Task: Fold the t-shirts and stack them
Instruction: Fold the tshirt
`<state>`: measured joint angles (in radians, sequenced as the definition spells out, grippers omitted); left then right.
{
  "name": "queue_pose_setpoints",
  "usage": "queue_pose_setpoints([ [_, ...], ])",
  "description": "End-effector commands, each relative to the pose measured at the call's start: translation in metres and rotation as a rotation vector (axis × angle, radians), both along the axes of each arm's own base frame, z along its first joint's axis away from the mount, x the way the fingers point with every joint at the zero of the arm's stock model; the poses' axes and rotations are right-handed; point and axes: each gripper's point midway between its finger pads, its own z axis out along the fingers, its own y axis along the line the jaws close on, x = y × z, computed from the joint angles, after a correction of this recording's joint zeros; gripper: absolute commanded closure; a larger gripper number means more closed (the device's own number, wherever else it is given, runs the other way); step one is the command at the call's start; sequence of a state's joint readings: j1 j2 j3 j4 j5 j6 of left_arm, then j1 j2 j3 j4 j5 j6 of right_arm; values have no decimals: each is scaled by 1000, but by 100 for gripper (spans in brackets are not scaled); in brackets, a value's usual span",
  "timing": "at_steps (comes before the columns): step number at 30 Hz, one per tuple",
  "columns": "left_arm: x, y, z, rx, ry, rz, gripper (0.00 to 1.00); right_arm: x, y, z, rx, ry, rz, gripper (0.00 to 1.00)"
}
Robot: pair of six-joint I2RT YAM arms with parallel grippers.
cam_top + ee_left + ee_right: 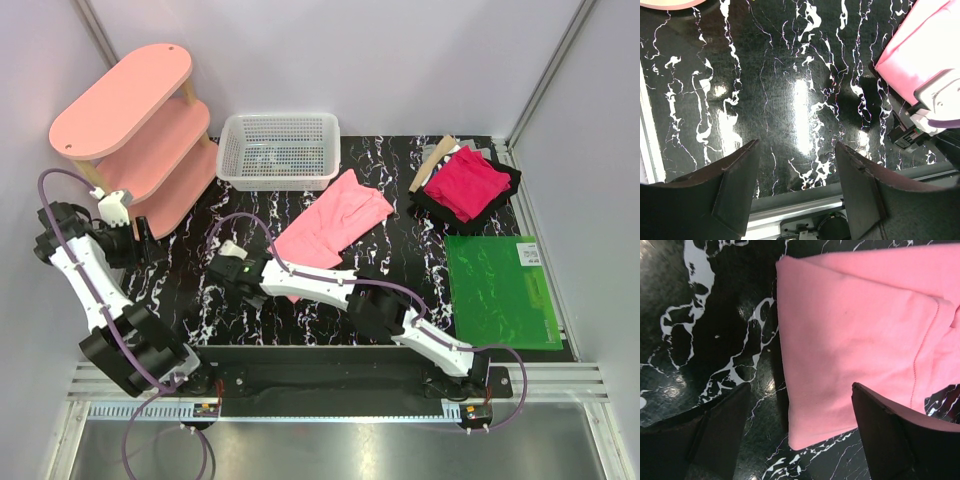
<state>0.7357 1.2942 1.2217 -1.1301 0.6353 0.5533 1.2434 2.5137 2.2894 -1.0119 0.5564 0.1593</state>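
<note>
A folded salmon-pink t-shirt (338, 218) lies mid-table, and its near corner (850, 340) fills the right wrist view. My right gripper (262, 285) (801, 386) hovers open over that corner, with one finger out over bare table and the other over the cloth. The deep magenta-red t-shirt (466, 183) lies folded on a black cloth at the back right. Far to the left, by the shelf unit, my left gripper (137, 238) (796, 145) is open above bare table with nothing between its fingers. The pink shirt's edge (920, 55) shows at the right of the left wrist view.
A white mesh basket (280, 150) stands at the back centre. A pale-pink oval shelf unit (125, 125) stands at the back left, and a glossy green mat (500, 290) lies at the right. The table top is black marble (200, 290), with a metal rail along its near edge (805, 200).
</note>
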Motion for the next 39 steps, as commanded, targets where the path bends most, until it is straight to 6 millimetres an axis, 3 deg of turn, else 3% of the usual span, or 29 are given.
queue_pose_setpoints([
  [1,9,2,15,1,-59,-22,34,-3,-15,-20,-53,12,-38,16],
  [4,8,1,16,-3,-63,-23,34,0,-22,-31,-68,16,-53,25],
  [16,7,-1,17,-6,-60,-18,34,17,-37,-56,-94,38,-88,43],
  [19,6,-2,17,-4,-64,-21,35,15,-38,-61,-82,72,-98,63],
  [20,6,-3,17,-5,-63,-21,34,14,-37,-63,-77,82,-100,80],
  [23,5,-3,18,-2,-65,-22,34,7,-29,-61,-37,124,-99,94],
  [24,6,-2,19,1,-68,-20,34,6,-24,-56,-19,131,-96,99],
  [26,5,-2,21,5,-70,-20,34,-3,-17,-52,6,173,-93,100],
  [29,4,-2,23,17,-75,-22,34,-19,0,-28,49,195,-55,100],
  [30,4,-2,24,18,-77,-21,34,-22,12,-10,91,192,-33,100],
  [31,5,-2,25,17,-80,-22,34,-42,19,-3,93,231,12,100],
  [33,5,-2,26,15,-83,-21,35,-60,40,27,159,240,70,100],
  [35,6,-3,27,12,-85,-21,35,-88,48,44,176,281,130,100],
  [39,5,-4,28,7,-86,-22,34,-115,56,88,295,348,163,100],
])
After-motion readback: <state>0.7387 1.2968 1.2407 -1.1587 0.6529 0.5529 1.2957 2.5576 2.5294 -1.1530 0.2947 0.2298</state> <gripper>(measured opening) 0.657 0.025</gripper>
